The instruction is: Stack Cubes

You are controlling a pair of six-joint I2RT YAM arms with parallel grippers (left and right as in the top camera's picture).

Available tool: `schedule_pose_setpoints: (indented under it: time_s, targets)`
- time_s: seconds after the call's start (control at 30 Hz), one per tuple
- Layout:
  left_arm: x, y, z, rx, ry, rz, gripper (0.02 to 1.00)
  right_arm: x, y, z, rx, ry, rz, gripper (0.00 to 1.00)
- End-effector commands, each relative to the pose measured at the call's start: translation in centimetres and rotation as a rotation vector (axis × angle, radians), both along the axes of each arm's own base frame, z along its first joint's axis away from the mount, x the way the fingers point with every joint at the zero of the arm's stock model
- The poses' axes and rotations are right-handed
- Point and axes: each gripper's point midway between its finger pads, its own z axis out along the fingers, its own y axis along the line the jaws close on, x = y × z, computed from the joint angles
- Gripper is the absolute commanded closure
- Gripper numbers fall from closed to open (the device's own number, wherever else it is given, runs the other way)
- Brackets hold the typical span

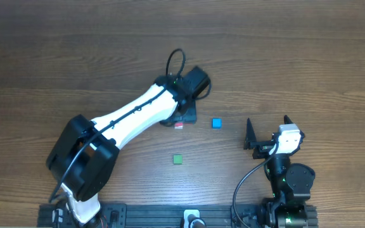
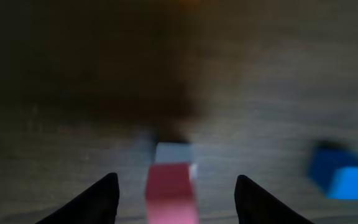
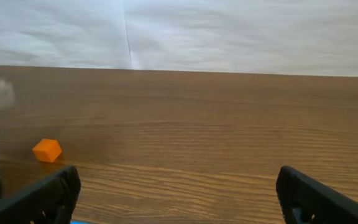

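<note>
My left pincer (image 1: 181, 120) is down low over the brown wooden tabletop (image 1: 296, 50), fingers spread wide and gripping nothing. The small red cube (image 2: 169, 190) sits in the gap between my two left fingertips, resting on top of a pale cube. There seems to be bare wood on either side of it, though my left wrist view is too blurred for me to be sure that neither finger touches it. The pale patch at the red cube's far end is the cube beneath it. From above, only a sliver of that red cube (image 1: 179, 126) peeks out from under this pincer.

The small blue cube (image 1: 216, 123) lies just beside my left pincer, outside its fingers, on the side towards my right pincer (image 1: 267, 126). The small green cube (image 1: 178, 159) lies on its own, back from my left pincer towards my arm bases.

My right pincer hangs wide open too, with nothing between its fingers and only wood ahead of it. A small orange cube (image 3: 46, 150) sits well out in front of it, off towards my left arm's side.
</note>
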Motion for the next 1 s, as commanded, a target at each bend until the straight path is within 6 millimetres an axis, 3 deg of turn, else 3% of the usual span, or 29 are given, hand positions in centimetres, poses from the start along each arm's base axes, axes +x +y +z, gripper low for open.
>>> schedule_pose_setpoints:
  time_s: [0.03, 0.17, 0.27, 0.43, 0.73, 1.0]
  targets:
    - [5.0, -0.1, 4.3, -0.021, -0.11, 0.01, 0.406, 0.0, 0.1, -0.2, -0.001, -0.004, 0.0, 0.009]
    - [8.2, 0.5, 5.6, -0.006, -0.113, 0.014, 0.413, 0.0, 0.1, -0.2, -0.001, -0.004, 0.0, 0.009]
    - [9.5, 0.7, 4.9, 0.006, -0.104, -0.003, 0.417, 0.0, 0.1, -0.2, -0.001, -0.004, 0.0, 0.009]
    - [9.7, 1.4, 1.9, 0.031, -0.039, 0.0, 0.43, 0.0, 0.1, -0.2, -0.001, -0.004, 0.0, 0.007]
    - [10.4, -0.1, -2.3, 0.008, -0.003, -0.081, 0.441, 0.0, 0.1, -0.2, -0.001, -0.004, 0.0, 0.007]
    - [10.8, -0.4, -3.2, 0.008, -0.007, -0.103, 0.448, 0.0, 0.1, -0.2, -0.002, -0.004, 0.001, 0.009]
